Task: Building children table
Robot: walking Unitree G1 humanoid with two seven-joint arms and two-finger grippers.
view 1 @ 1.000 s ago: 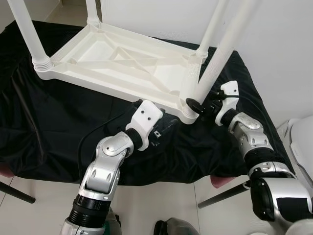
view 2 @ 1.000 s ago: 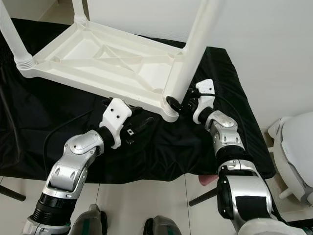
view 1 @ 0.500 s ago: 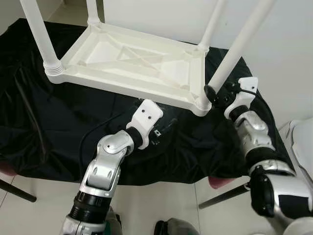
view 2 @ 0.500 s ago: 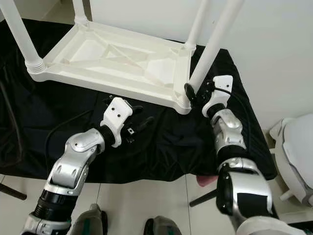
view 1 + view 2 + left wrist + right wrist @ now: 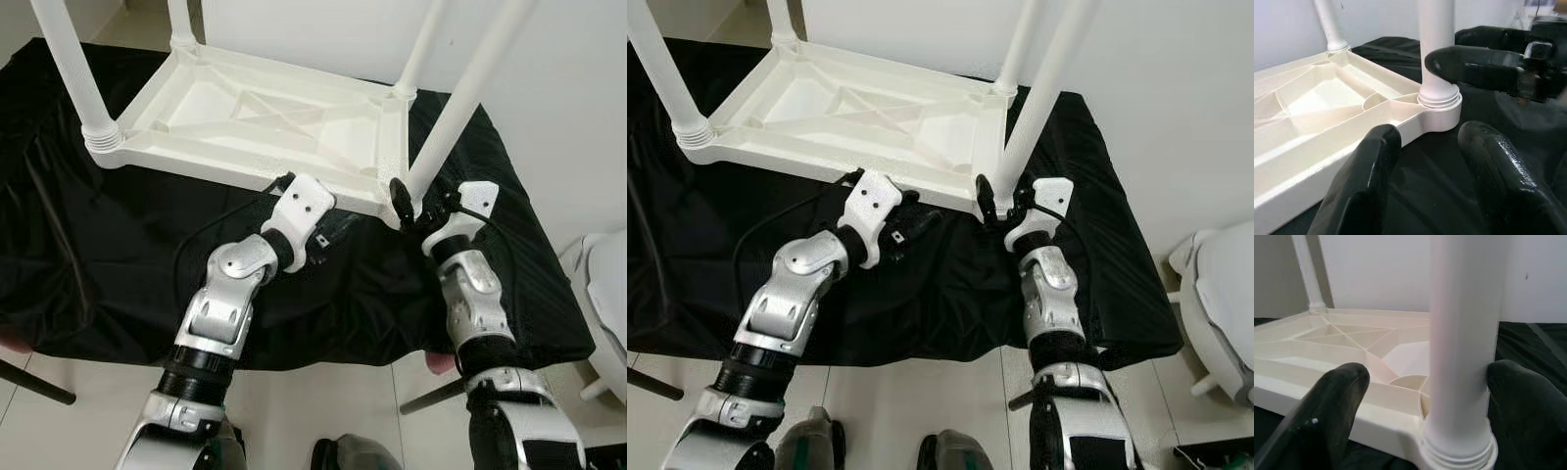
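A white plastic children's table (image 5: 235, 168) lies upside down on a black cloth (image 5: 98, 255), legs pointing up. The near right leg (image 5: 460, 103) stands in the corner socket (image 5: 1439, 110). My right gripper (image 5: 409, 201) is open around the base of that leg (image 5: 1462, 333): one finger (image 5: 1520, 401) touches it and the other finger (image 5: 1332, 411) stands apart. My left gripper (image 5: 331, 235) is open just in front of the table's near rim, close to the same corner, with nothing between its fingers (image 5: 1371, 171).
The other three legs (image 5: 71, 73) are upright in their corners. A white wall rises right behind the table. A white rounded object (image 5: 609, 294) stands on the floor at the right. The cloth's front edge hangs over tiled floor (image 5: 294, 411).
The near right leg still stands upright in the socket, my right gripper around its base. My left gripper has moved toward the rim.
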